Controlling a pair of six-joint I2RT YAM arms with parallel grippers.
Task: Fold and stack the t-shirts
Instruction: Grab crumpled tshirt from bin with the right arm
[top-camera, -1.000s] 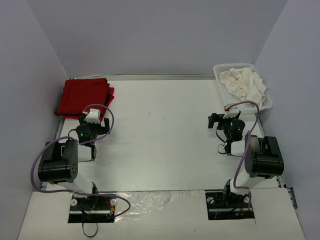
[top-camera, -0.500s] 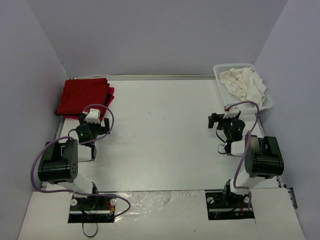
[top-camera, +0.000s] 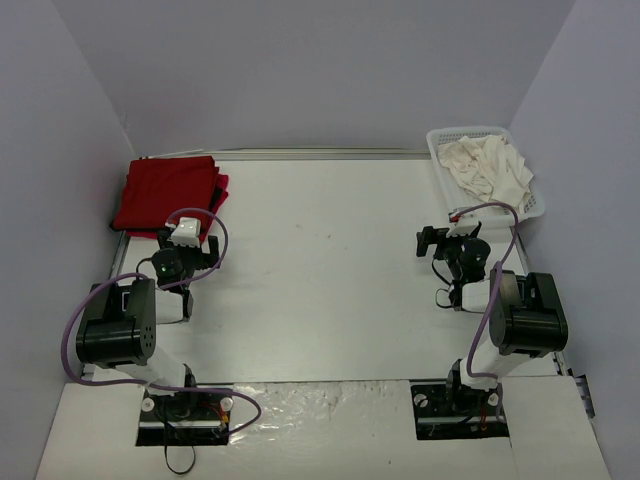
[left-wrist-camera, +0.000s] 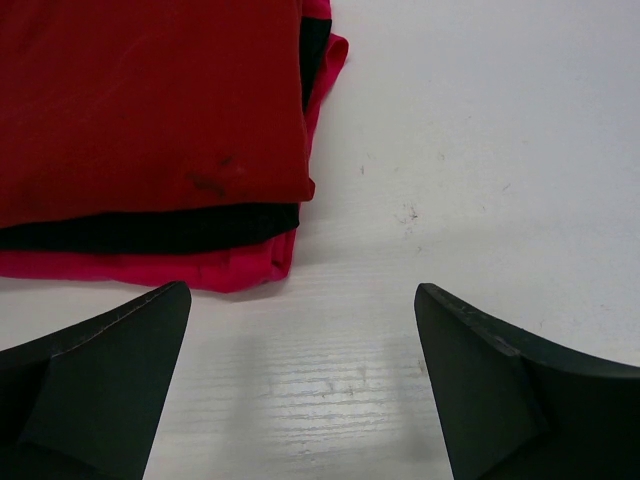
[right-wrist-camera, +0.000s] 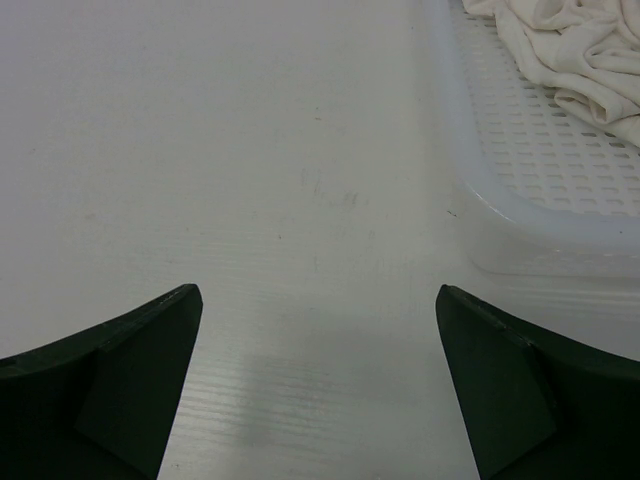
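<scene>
Listing by top view: red t-shirts (top-camera: 170, 192), folded flat and stacked at the far left corner of the surface (top-camera: 320, 250); cream t-shirt (top-camera: 488, 165), crumpled, lying inside the white mesh basket (top-camera: 465, 131) at the far right corner.

Left wrist view: left pincer (left-wrist-camera: 300, 300), released, jaws spread wide over bare surface, just short of the red stack's near edge.

Right wrist view: right pincer (right-wrist-camera: 318, 300), released, jaws spread wide, near the basket's wall, with the cream cloth beyond it.
</scene>
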